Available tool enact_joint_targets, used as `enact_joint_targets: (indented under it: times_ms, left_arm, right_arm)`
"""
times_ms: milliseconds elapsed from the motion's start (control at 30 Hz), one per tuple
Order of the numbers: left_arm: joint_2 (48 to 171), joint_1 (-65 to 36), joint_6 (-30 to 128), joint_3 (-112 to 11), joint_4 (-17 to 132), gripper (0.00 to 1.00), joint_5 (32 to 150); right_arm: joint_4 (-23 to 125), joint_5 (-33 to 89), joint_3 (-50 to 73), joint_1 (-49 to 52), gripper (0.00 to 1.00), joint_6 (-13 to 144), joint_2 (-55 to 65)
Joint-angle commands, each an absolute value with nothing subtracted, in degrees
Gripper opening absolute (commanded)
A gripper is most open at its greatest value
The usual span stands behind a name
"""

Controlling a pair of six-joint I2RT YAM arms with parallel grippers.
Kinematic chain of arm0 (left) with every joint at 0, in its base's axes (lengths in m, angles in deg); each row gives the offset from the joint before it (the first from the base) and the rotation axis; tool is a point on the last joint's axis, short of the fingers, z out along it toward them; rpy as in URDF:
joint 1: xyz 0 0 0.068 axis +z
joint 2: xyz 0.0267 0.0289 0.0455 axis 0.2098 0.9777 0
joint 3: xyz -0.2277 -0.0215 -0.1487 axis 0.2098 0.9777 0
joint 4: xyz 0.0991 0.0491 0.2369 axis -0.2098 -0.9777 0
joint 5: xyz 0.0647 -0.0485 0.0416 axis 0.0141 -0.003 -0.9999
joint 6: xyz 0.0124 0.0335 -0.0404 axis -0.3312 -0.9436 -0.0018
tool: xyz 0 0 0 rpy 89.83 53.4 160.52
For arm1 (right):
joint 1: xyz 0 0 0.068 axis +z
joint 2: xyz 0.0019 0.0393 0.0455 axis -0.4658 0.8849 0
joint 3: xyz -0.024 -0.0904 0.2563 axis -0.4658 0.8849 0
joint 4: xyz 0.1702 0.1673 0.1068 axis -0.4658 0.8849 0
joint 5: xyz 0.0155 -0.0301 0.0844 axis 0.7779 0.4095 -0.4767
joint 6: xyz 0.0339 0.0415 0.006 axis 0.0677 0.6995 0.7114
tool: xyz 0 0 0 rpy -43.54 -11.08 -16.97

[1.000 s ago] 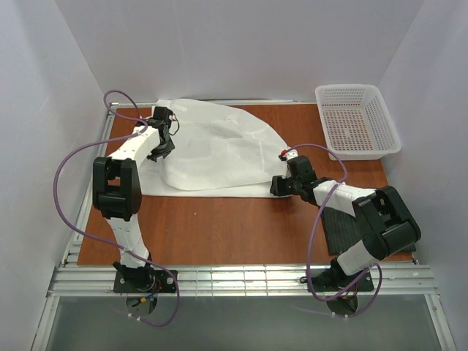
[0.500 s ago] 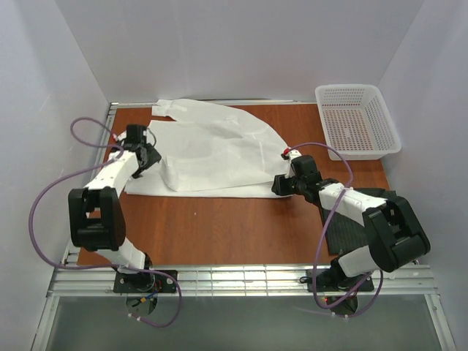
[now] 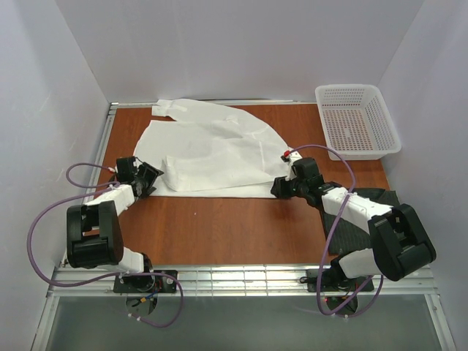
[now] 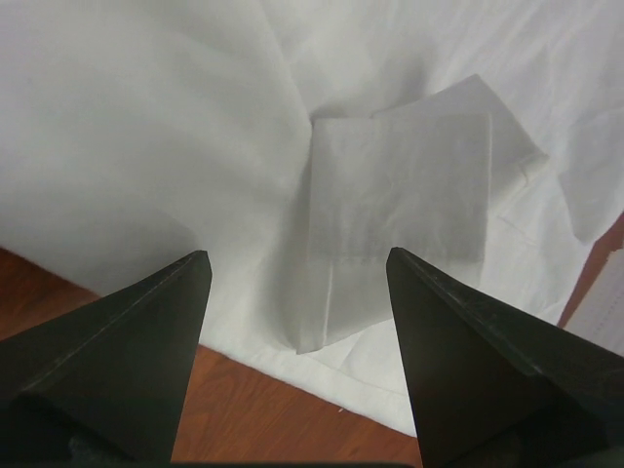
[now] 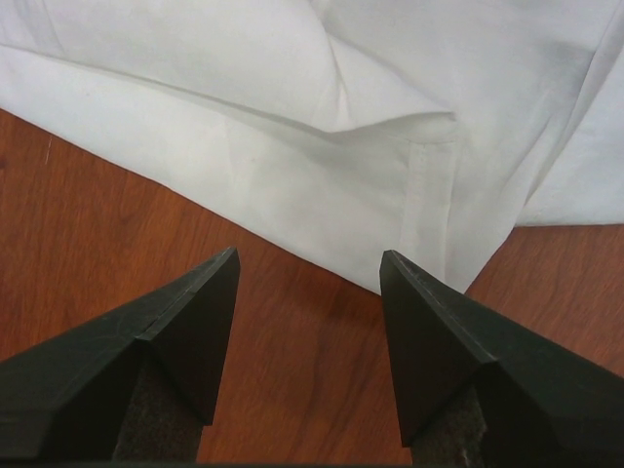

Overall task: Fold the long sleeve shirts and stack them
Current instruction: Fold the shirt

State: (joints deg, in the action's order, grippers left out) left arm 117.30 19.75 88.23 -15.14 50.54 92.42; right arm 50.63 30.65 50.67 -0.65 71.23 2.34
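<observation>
**Near edge.** A bare strip of the reddish-brown wooden table [image 3: 219, 230] runs between the two arms, nearer the arm bases than either gripper, with nothing lying on it. The dark charcoal cloth shirt [image 3: 349, 235] lies flat behind the right gripper [image 3: 281, 184], under that arm's forearm and partly hidden by it; its stripes cannot be made out.

**Middle.** The left gripper [image 3: 142, 178] sits low over the table with its jaws well apart and nothing between them. In the left wrist view the left gripper [image 4: 297, 258] faces the near hem of the plain white collared cloth shirt [image 4: 146, 146], with a squared fold of cloth [image 4: 400, 195] just ahead and bare wood under the fingertips. The right gripper [image 5: 310, 255] also stands parted and holds nothing. The white shirt's hem crosses just beyond its tips, where the hem ends in a corner, ahead and to the right.

**Far.** The white shirt [image 3: 219, 146] spreads from both grippers towards the back wall, between them, with a projecting part at its far left. The white mesh plastic basket [image 3: 358, 150] stands beyond the right gripper, apart from the shirt, with open wood between them.
</observation>
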Motion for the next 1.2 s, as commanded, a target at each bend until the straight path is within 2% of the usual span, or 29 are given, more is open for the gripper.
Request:
enact_joint_targets:
  times_ms: [0,633,967,1067,1100,1167]
  left_arm:
    - [117.9,19.7,91.0,-14.2,60.3,0.69,96.4]
    - [125.2,17.5,93.5,-14.5,67.0,0.65,99.7]
    - [126.7,15.6,93.3,-15.6,68.5,0.53,98.8]
    - [126.7,15.5,92.6,-15.9,69.1,0.47,98.5]
    - [126.7,15.5,92.4,-16.1,69.1,0.40,98.2]
    - [126.8,15.4,91.4,-16.3,69.1,0.36,97.8]
  right_arm:
    - [48.8,30.4,51.5,-0.5,0.55,70.5,1.8]
    - [47.4,30.7,52.5,-0.4,0.55,70.8,3.8]
    - [47.2,31.1,52.9,-0.4,0.54,70.6,4.1]
    - [47.2,31.0,53.1,-0.5,0.54,70.7,4.0]
    - [47.1,31.0,53.2,-0.5,0.54,70.7,4.1]
    - [47.1,31.1,53.1,-0.5,0.54,70.7,4.0]
